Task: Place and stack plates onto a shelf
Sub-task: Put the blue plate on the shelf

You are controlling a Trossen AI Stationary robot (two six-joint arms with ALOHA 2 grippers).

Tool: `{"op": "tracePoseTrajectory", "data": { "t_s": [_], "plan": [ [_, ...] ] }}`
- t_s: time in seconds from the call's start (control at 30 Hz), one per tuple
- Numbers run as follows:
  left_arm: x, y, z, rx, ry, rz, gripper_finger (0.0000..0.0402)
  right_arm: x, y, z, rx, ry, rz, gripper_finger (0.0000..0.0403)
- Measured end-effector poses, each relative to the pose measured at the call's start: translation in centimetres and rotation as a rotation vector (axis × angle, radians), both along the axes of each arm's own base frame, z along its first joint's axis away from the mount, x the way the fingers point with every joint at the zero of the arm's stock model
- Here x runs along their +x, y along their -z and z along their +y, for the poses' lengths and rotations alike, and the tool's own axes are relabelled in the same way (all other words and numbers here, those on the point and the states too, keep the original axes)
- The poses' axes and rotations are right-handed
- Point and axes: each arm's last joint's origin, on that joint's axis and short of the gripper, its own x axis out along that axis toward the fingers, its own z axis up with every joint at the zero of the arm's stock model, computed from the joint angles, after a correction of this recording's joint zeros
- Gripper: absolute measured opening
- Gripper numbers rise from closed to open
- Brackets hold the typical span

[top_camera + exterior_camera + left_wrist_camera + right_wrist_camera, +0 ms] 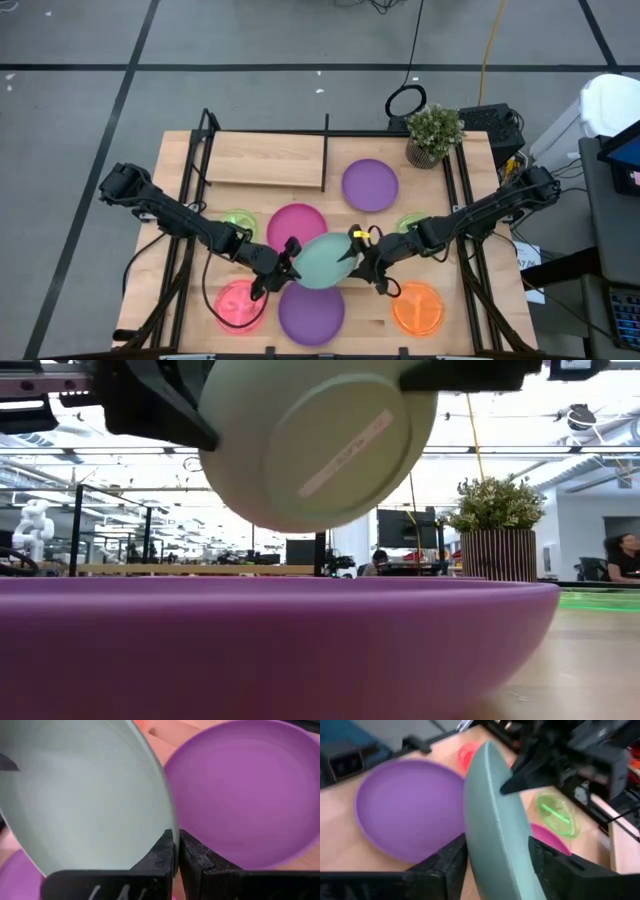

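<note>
A mint-green plate (326, 260) hangs in the air over the table's middle, tilted, its underside (320, 440) facing the near edge. My left gripper (284, 263) is shut on its left rim and my right gripper (360, 256) is open around its right rim. Below it, near the front edge, lies a purple plate (311, 312). A magenta plate (295, 224) lies just behind. The shelf (265, 160) stands at the far left of the table with its board bare. My left gripper (176, 851) pinches the mint-green plate's rim (167, 827) between both fingers, coming from the table's left. The plate is lifted clear and tilted. My right gripper (497, 865) has one finger (451, 857) to each side of the plate's right rim (495, 845), coming from the table's right; the plate stands edge-on between them, clear of the table.
A second purple plate (370, 185) lies right of the shelf, beside a potted plant (433, 132). Pink-red (240, 304) and orange (418, 309) plates lie at the near corners. Neon green plates (238, 221) (411, 223) sit partly under the arms. Black frame rails run along both table sides.
</note>
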Motion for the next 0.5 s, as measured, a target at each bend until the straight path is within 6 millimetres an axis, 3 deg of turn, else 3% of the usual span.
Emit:
{"op": "tracePoseTrajectory", "data": {
  "t_s": [0.5],
  "plan": [
    [-0.1, -0.8, 0.4, 0.046, -0.105, -0.058, 0.0014, -2.1, -3.9, -0.3, 0.164, 0.036, -0.096, 0.0290]
  ]
}}
